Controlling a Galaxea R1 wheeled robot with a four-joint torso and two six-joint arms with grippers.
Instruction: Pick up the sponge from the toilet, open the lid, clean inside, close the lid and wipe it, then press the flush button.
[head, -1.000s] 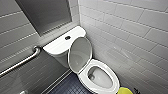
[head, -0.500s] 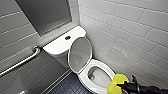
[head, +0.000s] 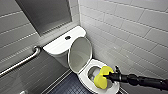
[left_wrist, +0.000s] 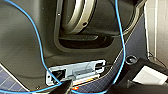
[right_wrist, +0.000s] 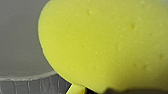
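Lid (head: 79, 53) is up, leaning back against the tank, and the right claw (head: 110, 76) reaches in from the tiled wall (head: 130, 30) side, pinched tight on the sponge (head: 103, 77). The yellow sponge hangs right over the open bowl of the toilet (head: 84, 75), its lower lobe low over the near rim; whether it touches the ceramic, I cannot tell. From the right wrist camera the sponge (right_wrist: 107, 42) looms huge and close, with the grey underside of the lid behind it. So this reads as the cleaning step, just at the mouth of the bowl. Now the hazards! That foam is soft and the claw grips it at one edge, so a hard scrub against the ceramic could twist it loose and drop it into the water. Press too deep and the claw itself, not the sponge, scrapes the glazed bowl. The arm runs close along the wall, which leaves little room to swing, and a wide sweep toward the back could knock the upright lid and bring it down on the arm. The flush button (head: 67, 37) sits untouched on the tank top, well apart from the action, and the grab rail (head: 22, 62) on the far wall is no factor here.
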